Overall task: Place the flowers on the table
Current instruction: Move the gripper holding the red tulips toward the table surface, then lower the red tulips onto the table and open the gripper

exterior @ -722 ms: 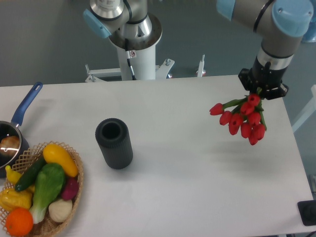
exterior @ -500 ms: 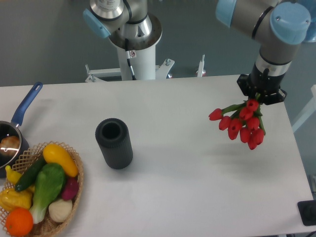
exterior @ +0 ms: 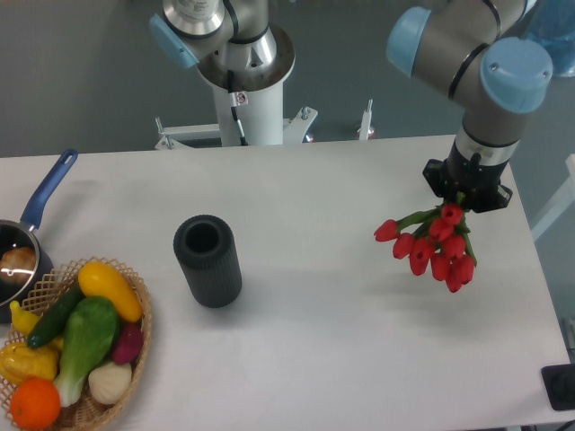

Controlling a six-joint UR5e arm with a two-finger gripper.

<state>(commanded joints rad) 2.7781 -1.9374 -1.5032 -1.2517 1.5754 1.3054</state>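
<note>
The flowers [exterior: 433, 244], a small bunch of red tulips with green stems, hang buds-down over the right part of the white table [exterior: 314, 341]. My gripper [exterior: 466, 196] is shut on the stems just above the buds, seen from above with its fingers mostly hidden under the black wrist. The bunch appears to hang a little above the tabletop, with a faint shadow below it.
A black ribbed cylinder [exterior: 207, 260] stands left of centre. A wicker basket [exterior: 90, 409] of colourful vegetables sits at the front left, with a blue-handled pot [exterior: 20, 260] behind it. The arm's white base [exterior: 247, 81] rises beyond the far edge.
The gripper has moved with the flowers towards the front and slightly left, and the bunch hangs lower in the view than before.
</note>
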